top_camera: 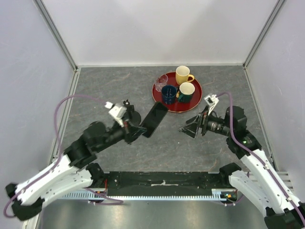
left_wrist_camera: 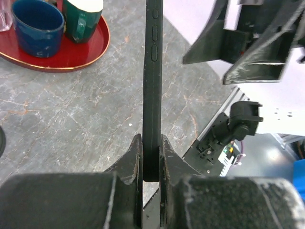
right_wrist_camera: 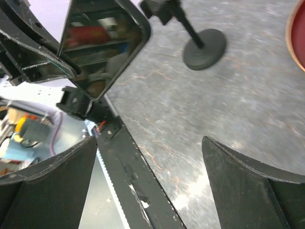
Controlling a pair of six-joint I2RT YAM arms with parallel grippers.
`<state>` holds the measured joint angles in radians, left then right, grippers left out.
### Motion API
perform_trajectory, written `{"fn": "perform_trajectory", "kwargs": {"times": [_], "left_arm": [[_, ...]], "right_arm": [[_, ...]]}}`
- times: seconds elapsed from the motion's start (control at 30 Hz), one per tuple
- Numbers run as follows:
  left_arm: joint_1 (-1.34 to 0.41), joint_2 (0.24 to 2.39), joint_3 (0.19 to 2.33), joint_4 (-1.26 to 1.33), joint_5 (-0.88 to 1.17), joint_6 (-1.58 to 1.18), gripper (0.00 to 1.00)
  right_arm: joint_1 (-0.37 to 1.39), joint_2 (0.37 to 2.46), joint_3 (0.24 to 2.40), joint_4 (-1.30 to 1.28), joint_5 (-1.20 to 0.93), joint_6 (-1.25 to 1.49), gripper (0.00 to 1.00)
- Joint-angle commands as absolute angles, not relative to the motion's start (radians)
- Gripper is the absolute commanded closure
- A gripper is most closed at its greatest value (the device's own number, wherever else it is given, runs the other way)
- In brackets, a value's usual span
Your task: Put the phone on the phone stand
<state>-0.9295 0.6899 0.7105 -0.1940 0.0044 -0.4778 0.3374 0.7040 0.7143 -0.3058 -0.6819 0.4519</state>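
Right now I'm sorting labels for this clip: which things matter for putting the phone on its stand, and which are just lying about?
For the job: phone, held in the left claw; phone stand; right claw, open.
Lying about: red tray, yellow mug, green mug, blue cup, clear glass.

No legible text, brand, number or sign in any view. The phone (right_wrist_camera: 102,43) screen shows only blurred reflections in the right wrist view, nothing readable. In the left wrist view it is seen edge-on, showing only unmarked side buttons. In the top view it's too small to make out any marking.
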Motion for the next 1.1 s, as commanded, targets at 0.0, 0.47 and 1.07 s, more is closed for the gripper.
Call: {"fn": "perform_trajectory", "kwargs": {"times": [0.0, 0.47, 1.07], "left_arm": [[-0.885, 0.533, 0.713, -0.314, 0.138, -0.482, 0.98], [-0.881, 0.341, 0.666, -0.325, 0.259, -0.575, 0.98], [-0.879, 0.385, 0.649, -0.233, 0.360, -0.598, 0.98]], "right_arm": [[0.408, 0.832, 0.672, 0.107, -0.871, 0.547, 0.04], [0.675, 1.064, 0.761, 0.443, -0.887, 0.653, 0.28], [0.712, 1.071, 0.686, 0.727, -1.057, 0.792, 0.64]]}}
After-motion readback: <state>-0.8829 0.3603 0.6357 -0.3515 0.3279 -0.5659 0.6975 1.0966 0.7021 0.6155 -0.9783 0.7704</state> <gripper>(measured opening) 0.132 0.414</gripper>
